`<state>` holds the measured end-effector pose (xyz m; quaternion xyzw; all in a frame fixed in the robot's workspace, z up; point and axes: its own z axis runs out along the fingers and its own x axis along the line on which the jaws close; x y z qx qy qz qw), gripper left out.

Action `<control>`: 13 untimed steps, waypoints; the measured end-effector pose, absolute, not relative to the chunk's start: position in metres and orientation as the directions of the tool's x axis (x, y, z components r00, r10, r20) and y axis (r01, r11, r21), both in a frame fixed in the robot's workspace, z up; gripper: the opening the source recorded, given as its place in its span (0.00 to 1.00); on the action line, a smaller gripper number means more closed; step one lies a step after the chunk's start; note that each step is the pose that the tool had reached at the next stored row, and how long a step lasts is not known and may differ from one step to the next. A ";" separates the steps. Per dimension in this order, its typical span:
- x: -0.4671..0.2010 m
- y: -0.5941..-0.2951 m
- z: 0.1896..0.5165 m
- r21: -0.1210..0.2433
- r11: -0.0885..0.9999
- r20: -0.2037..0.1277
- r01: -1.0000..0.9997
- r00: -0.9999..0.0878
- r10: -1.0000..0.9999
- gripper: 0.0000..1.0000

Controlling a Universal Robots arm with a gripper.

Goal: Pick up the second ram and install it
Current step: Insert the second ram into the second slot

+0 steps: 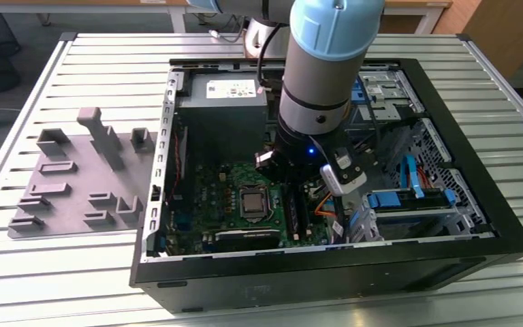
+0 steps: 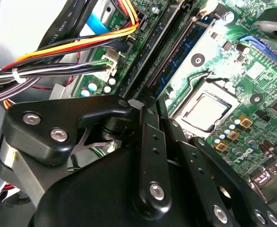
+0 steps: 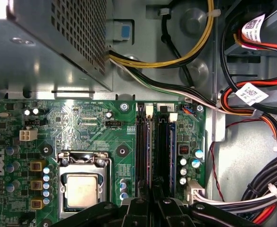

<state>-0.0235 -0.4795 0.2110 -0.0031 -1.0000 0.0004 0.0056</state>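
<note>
One open computer case (image 1: 479,197) holds one motherboard (image 3: 86,123) with one filled processor socket (image 3: 84,189) and four long memory slots (image 3: 141,156). One power supply (image 1: 220,112) sits at 12 o'clock. One grey fixture plate (image 1: 71,184) lies at 9 o'clock.

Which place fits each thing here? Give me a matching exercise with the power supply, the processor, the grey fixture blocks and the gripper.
Things:
1. power supply
2. processor
3. grey fixture blocks
4. gripper

Places:
A. on the table, outside the case, at the exterior view's left
B. over the memory slots
C. in its socket on the motherboard
D. inside the case, beside the motherboard's edge

Pairs: 1-D, 2-C, 3-A, 4-B
</note>
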 end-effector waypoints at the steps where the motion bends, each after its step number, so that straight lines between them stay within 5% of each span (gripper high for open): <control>1: -0.023 -0.480 0.211 -0.001 1.000 0.011 0.006 -1.000 0.006 0.14; 13: -0.023 -0.480 0.209 -0.001 1.000 0.011 0.006 -1.000 0.006 0.14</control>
